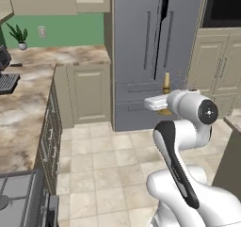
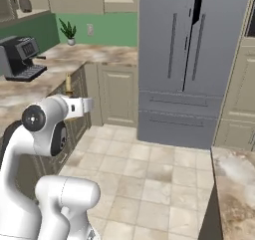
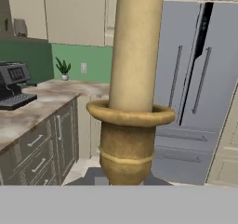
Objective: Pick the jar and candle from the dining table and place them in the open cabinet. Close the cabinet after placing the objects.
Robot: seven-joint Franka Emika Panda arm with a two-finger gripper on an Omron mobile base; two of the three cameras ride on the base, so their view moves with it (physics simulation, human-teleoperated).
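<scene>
My gripper (image 1: 163, 104) is shut on the candle (image 1: 166, 80), a cream stick in a brass-gold holder, and holds it upright in mid-air over the tiled floor. In the hand view the candle (image 3: 135, 46) rises close up from its holder between my gripper (image 3: 123, 179) tips. From the right base view the candle (image 2: 68, 83) stands above my white hand. A small squat grey jar (image 2: 25, 4) sits on a high shelf of the wall cabinet (image 2: 30, 14) at the upper left. The dining table (image 2: 234, 181) shows as a marbled top at the lower right.
A grey fridge (image 2: 194, 60) stands ahead. A marbled counter (image 2: 30, 92) with drawers runs along the left, carrying a coffee machine (image 2: 19, 57) and a potted plant (image 2: 68, 31). A stove (image 1: 19, 198) lies at the lower left. Tiled floor (image 2: 149, 174) is open in the middle.
</scene>
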